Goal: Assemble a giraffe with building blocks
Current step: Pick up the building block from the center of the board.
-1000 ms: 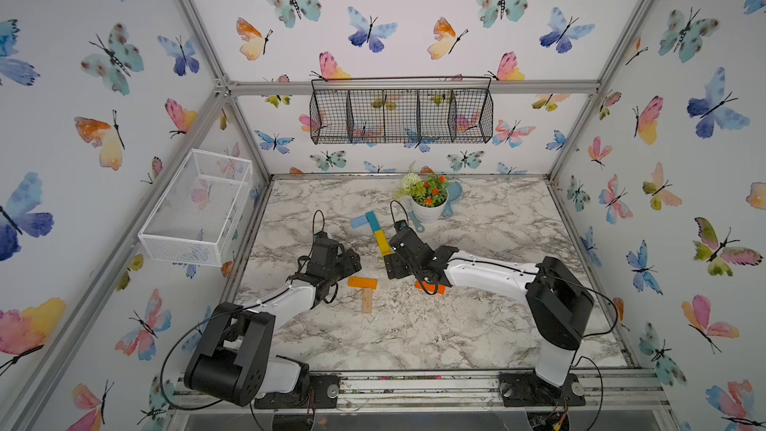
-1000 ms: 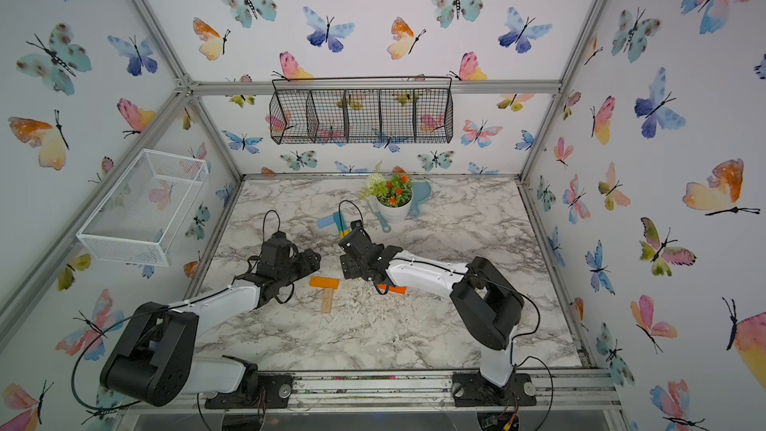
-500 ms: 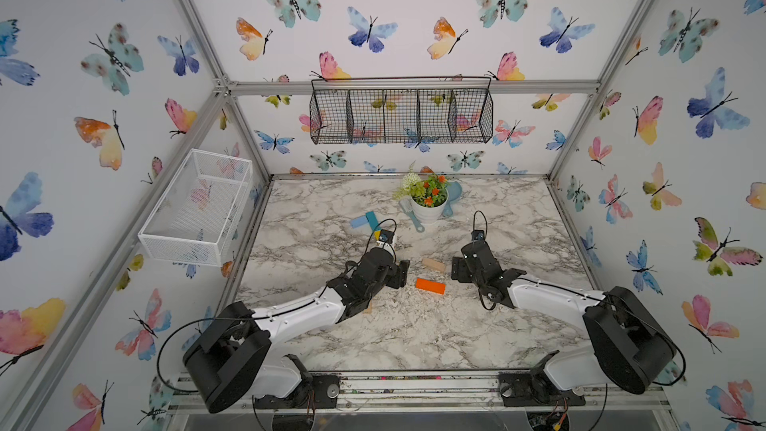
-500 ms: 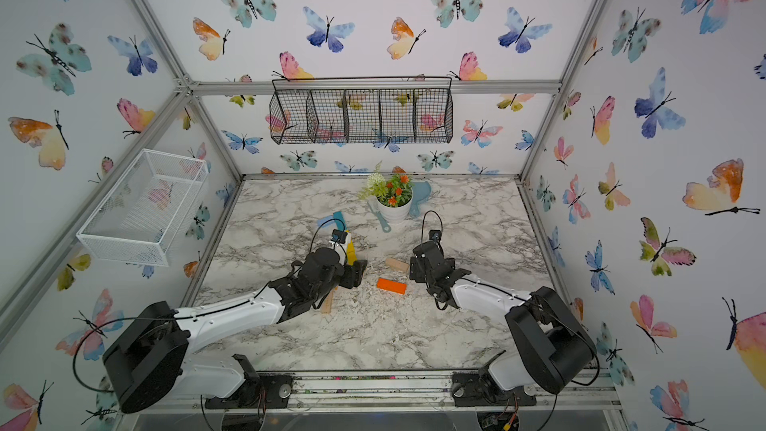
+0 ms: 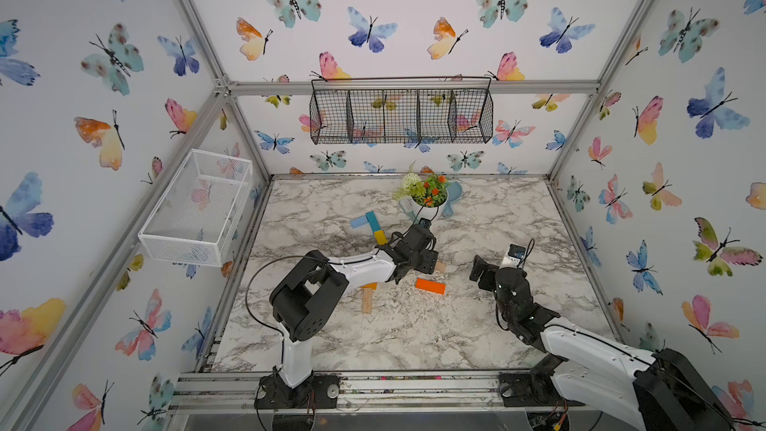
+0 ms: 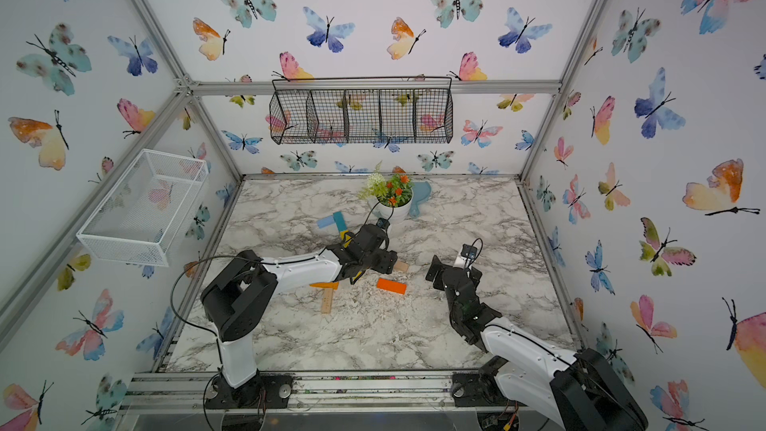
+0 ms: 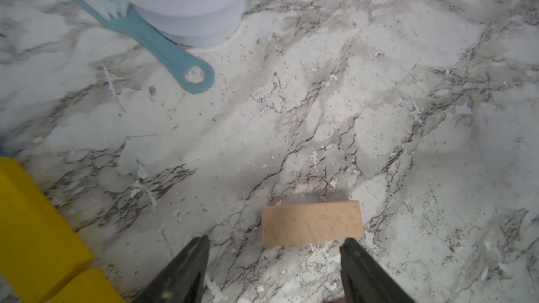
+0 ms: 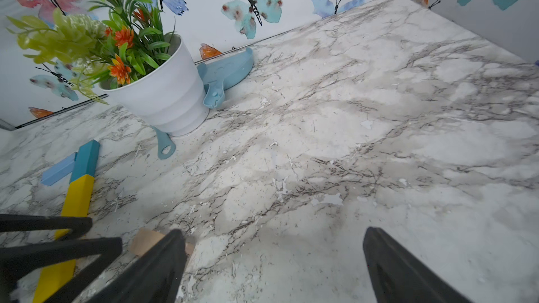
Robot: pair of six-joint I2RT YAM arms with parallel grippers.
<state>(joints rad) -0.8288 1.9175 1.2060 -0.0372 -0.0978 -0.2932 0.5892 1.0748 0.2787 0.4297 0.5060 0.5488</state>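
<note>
The giraffe's neck lies flat at mid-table: a teal block (image 5: 373, 221) and a yellow block (image 5: 380, 237) in line, with a light-blue block angled off to the left at the teal end. My left gripper (image 5: 431, 265) hovers low and open just short of a plain wood block (image 7: 312, 225), which lies ahead of the fingertips. A loose orange block (image 5: 430, 286) lies close by. Another orange block (image 5: 369, 286) shows partly under the left arm, with a wood block (image 5: 367, 300) beside it. My right gripper (image 8: 274, 236) stands wide open over bare marble, right of these blocks, holding nothing.
A white pot of flowers (image 5: 425, 201) stands at the back, with a teal brush (image 7: 151, 36) and a blue scoop (image 5: 452, 196) lying against it. A white wire basket (image 5: 199, 205) hangs on the left wall and a black one (image 5: 402, 116) on the back wall.
The left arm has swung from the left side across to the wood block. The right arm has drawn back from the neck blocks to the right, and its jaws have opened wider.
</note>
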